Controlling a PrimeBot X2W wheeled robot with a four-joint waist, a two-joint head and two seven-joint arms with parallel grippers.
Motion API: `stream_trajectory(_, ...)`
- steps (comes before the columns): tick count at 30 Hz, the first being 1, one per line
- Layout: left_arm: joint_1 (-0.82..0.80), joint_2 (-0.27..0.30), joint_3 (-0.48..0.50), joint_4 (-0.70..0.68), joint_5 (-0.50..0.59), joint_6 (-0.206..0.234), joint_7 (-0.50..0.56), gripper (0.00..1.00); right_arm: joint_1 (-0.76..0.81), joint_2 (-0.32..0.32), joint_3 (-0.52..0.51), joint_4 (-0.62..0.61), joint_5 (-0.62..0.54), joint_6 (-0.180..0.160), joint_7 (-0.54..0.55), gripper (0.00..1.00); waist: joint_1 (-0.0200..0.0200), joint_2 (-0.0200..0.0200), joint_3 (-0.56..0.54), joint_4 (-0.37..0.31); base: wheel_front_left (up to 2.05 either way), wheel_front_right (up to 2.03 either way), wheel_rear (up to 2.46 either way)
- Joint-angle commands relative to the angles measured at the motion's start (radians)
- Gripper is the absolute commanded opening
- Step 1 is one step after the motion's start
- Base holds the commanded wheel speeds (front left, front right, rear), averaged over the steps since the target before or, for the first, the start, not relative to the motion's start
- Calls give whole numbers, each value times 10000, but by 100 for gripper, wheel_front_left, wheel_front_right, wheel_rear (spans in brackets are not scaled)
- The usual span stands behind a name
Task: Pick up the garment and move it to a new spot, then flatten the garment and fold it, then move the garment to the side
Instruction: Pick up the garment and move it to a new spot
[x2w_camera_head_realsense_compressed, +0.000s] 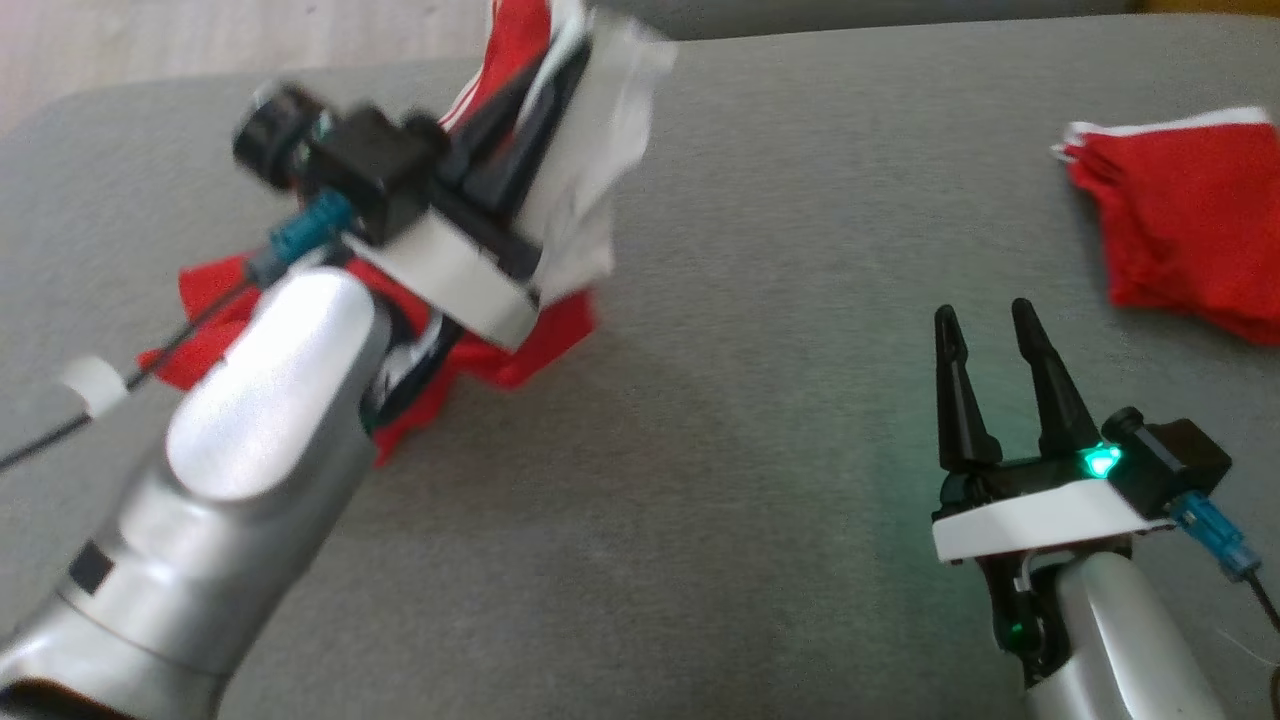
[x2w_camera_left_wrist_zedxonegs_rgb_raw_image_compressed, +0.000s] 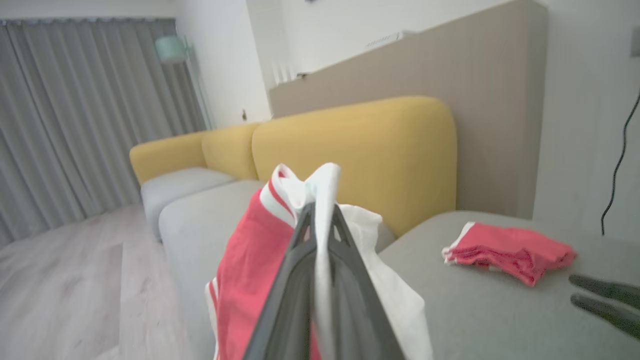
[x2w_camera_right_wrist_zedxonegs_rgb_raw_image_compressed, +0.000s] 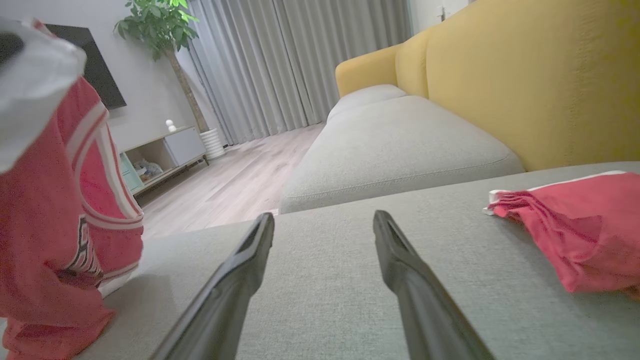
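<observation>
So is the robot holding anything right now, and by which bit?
The left gripper is shut on the red and white garment, pinching a bunched white fold; the right gripper is open, empty.

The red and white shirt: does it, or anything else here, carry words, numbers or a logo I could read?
Nothing readable. The red and white shirt bears a dark print, creased and too hidden to read. The folded red cloth shows no writing.

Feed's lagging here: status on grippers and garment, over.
Left gripper shut on red-and-white garment, its lower end on the grey cushion. Right gripper open, empty. Folded red cloth at far right, out of the way.
</observation>
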Motion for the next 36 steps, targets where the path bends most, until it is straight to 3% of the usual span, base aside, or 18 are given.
stream_trajectory(1, -805, 196, 560, -609, -81, 81, -44, 0, -128, -20, 309, -275, 137, -7, -109, 100, 1, 0, -142, -482, 0, 0, 0)
stream_trajectory(9, -2346, 225, 779, -1406, -110, 72, 568, 0, -643, -20, 782, -507, 1026, -7, -109, 100, 1, 0, 249, -1850, 0, 0, 0)
stream_trajectory(17, -3925, -968, 1016, -1075, -455, 77, -129, 0, -850, -20, 915, -553, 1472, -7, -109, 100, 1, 0, 479, -2821, 0, 0, 0)
stream_trajectory(21, -4292, -1188, 1227, -753, -522, 183, -419, 0, -855, -20, 858, -589, 1515, -7, -109, 100, 1, 0, 513, -2955, 0, 0, 0)
stream_trajectory(28, -3891, -598, 1835, 299, -427, 716, -994, 0, -778, -20, 655, -661, 1358, -7, -109, 100, 1, 0, 727, -2703, 0, 0, 0)
stream_trajectory(36, -1368, 735, 2619, 1344, -667, 1207, -1794, 0, -770, -20, 593, -646, 1074, -7, -109, 100, 1, 0, 1022, -2058, 0, 0, 0)
